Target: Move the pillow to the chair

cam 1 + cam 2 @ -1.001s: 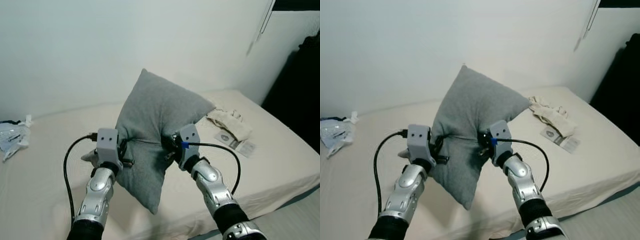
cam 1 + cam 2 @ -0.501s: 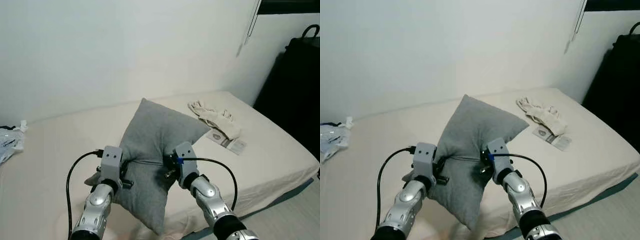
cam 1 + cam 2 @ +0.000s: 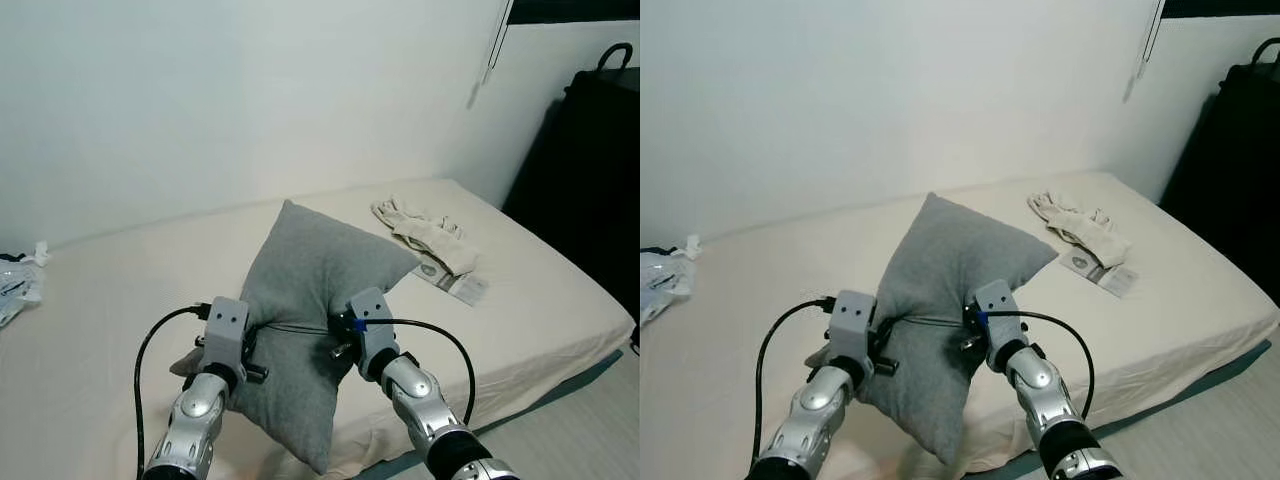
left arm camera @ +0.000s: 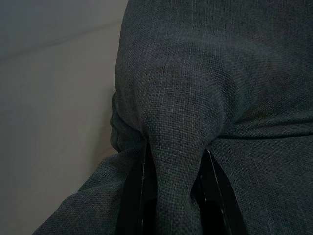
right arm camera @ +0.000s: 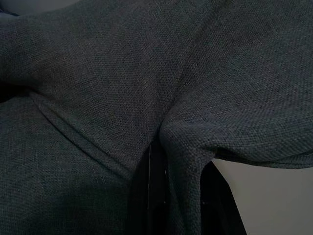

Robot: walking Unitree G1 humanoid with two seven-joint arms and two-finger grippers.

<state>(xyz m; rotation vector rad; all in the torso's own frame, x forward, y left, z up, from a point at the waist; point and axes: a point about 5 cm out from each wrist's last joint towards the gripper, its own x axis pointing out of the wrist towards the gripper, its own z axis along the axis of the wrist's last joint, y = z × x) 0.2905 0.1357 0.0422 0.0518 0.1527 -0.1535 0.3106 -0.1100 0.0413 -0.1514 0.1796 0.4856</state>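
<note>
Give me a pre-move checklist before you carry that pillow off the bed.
1. Left claw pinching a fold of the grey pillow: ok.
2. Right claw pinching a fold of the pillow: ok.
3. Pillow lifted off the bed: cannot tell; its lower corner hangs by the mattress edge.
4. Pillow apart from the pale cloth and the leaflet on the bed: ok.
5. Chair located: not ok; a dark object stands on the right, too dark to identify.

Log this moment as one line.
phase: carrying | left gripper: shut on pillow | right gripper: shut on pillow | pillow: lifted above bed
</note>
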